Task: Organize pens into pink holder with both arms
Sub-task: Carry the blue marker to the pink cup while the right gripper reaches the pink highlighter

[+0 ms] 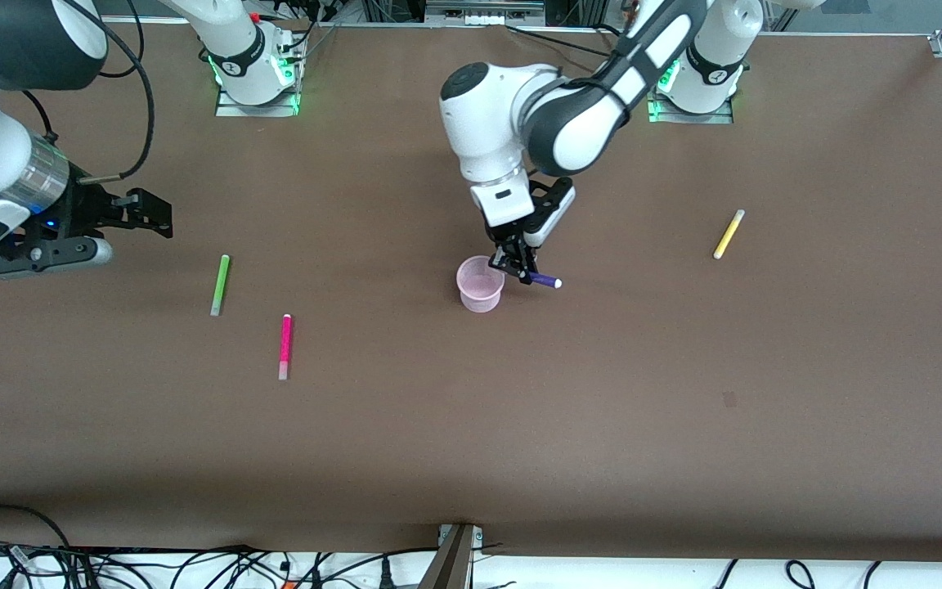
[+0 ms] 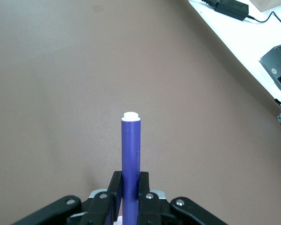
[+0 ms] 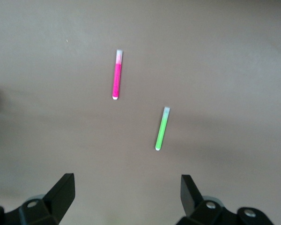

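While the purple pen is carried level: it cannot enter the cup until it is tipped upright.

Risk, tipping: the purple pen (image 1: 545, 281) lies near horizontal in the left gripper (image 1: 518, 266), its pale end pointing away from the pink holder (image 1: 481, 284). If lowered as it is, it would likely bridge the rim or knock the light cup over.

Risk, collision: the left gripper is well above the holder's rim, on the side toward the left arm's end of the table. A sideways move at rim height could push the cup off its spot.

Risk, slip: the fingers (image 2: 115, 192) pinch the pen near its middle, so about half of its length overhangs. A quick wrist rotation could swing it loose.

Left claw state: clenched on the purple pen, jaws narrow around the barrel, touching nothing else.

Right claw state: the right gripper (image 1: 144, 214) is released, fingers (image 3: 63, 192) spread wide, holding nothing; this arm is moving.

Right claw surroundings: the green pen (image 1: 220, 284) and the magenta pen (image 1: 284, 346) lie flat on the table (image 1: 602, 409) below and ahead of it, apart from each other.

Yellow pen: the yellow pen (image 1: 728, 233) lies well apart from the left gripper, toward the left arm's end of the table.

Holder contents: appears empty.
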Robot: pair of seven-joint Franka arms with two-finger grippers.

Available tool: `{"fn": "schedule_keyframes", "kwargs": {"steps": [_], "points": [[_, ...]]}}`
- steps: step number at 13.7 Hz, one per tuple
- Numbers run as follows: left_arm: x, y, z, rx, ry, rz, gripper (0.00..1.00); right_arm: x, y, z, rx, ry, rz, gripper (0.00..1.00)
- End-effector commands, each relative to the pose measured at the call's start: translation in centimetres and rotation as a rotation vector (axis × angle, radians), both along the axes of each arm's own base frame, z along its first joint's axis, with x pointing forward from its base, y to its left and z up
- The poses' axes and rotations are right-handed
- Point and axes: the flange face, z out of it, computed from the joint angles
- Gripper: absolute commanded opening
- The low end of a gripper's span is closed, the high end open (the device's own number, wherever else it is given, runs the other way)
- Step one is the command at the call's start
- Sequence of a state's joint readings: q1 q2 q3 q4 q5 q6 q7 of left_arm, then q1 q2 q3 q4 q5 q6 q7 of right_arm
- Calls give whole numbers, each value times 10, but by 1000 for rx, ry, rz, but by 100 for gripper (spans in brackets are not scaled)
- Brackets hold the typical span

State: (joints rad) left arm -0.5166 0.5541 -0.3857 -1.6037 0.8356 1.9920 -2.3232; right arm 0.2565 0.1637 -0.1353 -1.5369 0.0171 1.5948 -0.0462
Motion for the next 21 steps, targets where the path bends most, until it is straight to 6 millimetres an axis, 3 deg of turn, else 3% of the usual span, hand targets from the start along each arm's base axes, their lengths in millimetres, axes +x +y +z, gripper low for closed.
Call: {"fn": "schedule_keyframes", "kwargs": {"steps": [1, 4, 7, 10, 11, 13, 15, 16, 17, 19, 21], "points": [[8, -34, -20, 96, -75, 30, 0, 5, 0, -20, -27, 69, 14, 100], [-9, -52, -40, 148, -117, 12, 0, 6, 2, -31, -33, 90, 23, 100], [-22, -63, -51, 200, -177, -2, 0, 10, 8, -58, -26, 97, 15, 100], [-27, -66, -60, 220, -184, -13, 4, 4, 18, -99, -20, 100, -6, 100], [-27, -66, -60, 221, -185, -14, 28, 0, 24, -114, -22, 89, -23, 100], [-27, -66, -60, 223, -186, -16, 42, -5, 41, -141, -24, 70, -48, 100], [-25, -65, -57, 232, -192, -23, 75, -4, 56, -179, 0, 54, -99, 100], [-23, -63, -53, 242, -195, -23, 86, 0, 62, -202, -4, 52, -101, 99], [-21, -61, -44, 252, -189, -34, 89, 4, 64, -220, -3, 49, -104, 99], [-8, -51, 0, 233, -173, -53, 90, 12, 69, -254, 9, 28, -130, 99], [15, -24, 42, 193, -53, -68, 92, 15, 68, -288, 16, -13, -138, 99]]}}
